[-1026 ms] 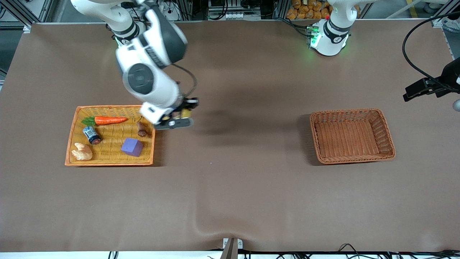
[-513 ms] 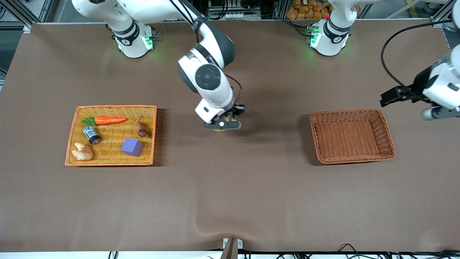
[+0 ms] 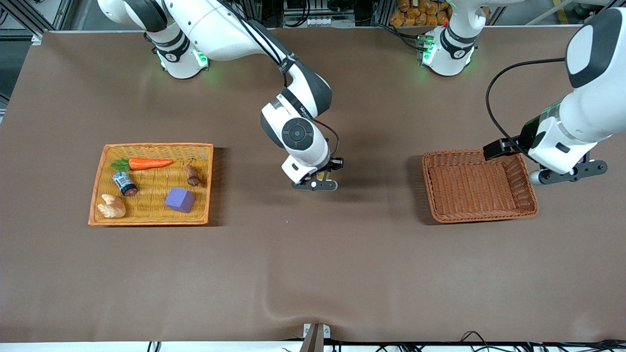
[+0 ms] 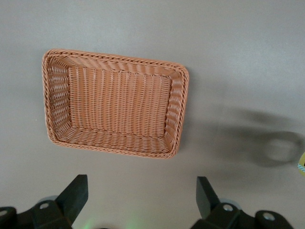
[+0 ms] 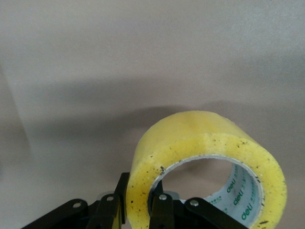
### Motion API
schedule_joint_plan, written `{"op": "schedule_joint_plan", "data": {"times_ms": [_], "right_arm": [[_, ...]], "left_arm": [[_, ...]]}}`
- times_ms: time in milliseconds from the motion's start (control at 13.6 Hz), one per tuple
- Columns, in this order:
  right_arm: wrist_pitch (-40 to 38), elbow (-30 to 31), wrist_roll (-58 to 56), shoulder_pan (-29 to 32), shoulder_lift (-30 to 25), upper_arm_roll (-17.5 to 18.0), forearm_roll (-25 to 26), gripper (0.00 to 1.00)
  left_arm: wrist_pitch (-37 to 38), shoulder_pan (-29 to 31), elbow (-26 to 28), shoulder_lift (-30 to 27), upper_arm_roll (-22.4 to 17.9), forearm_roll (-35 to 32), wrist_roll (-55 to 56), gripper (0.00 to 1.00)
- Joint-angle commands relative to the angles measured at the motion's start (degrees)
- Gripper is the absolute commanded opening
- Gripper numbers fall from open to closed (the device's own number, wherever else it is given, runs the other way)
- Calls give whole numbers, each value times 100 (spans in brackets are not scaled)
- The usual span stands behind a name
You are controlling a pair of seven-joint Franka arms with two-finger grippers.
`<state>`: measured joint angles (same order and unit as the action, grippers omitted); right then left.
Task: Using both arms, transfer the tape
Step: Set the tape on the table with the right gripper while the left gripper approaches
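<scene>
the right gripper [image 3: 317, 184], clamped on the tape [image 5: 209, 167] only through its wall over bare table between the flat tray [image 3: 150, 221] and the brown basket [image 3: 479, 215], could let the roll swing or slip, while the left gripper [image 3: 567, 175] hangs open-jawed over that basket's edge.

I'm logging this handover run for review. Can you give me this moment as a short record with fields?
tape: clamped by its wall in the right gripper
right gripper: shut on the tape, over bare table between the two baskets
left gripper: open, holding nothing, over the brown basket's edge
brown basket: nothing in it
orange tray: carrot, can, purple cube
</scene>
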<state>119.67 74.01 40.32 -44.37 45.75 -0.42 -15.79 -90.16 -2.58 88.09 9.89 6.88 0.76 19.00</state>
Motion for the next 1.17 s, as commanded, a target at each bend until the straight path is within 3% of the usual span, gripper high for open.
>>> {"op": "schedule_joint_plan", "data": {"times_ms": [0, 220, 366, 513, 806, 953, 1099], "right_arm": [[-111, -256, 116, -28, 215, -2, 85, 8], [-76, -247, 125, -20, 391, -20, 77, 24], [-76, -247, 134, -28, 470, -29, 85, 27], [-67, -247, 143, -28, 497, -20, 85, 37], [-85, -264, 134, -2, 462, -29, 77, 80], [-155, -291, 125, -2, 313, -20, 77, 97], [-242, -300, 125, 59, 120, -29, 24, 100]], "left_arm": [[24, -67, -161, 92, -38, 30, 86, 100], [24, -41, -161, 92, -38, 3, 34, 100], [24, 29, -161, 92, -47, 3, -2, 100], [24, 47, -161, 75, -55, 3, -2, 100], [33, 29, -266, 66, -56, 3, 68, 100], [24, -93, -267, 109, -12, 109, 322, 100], [-10, -444, -284, 390, 94, 240, 708, 100]]}}
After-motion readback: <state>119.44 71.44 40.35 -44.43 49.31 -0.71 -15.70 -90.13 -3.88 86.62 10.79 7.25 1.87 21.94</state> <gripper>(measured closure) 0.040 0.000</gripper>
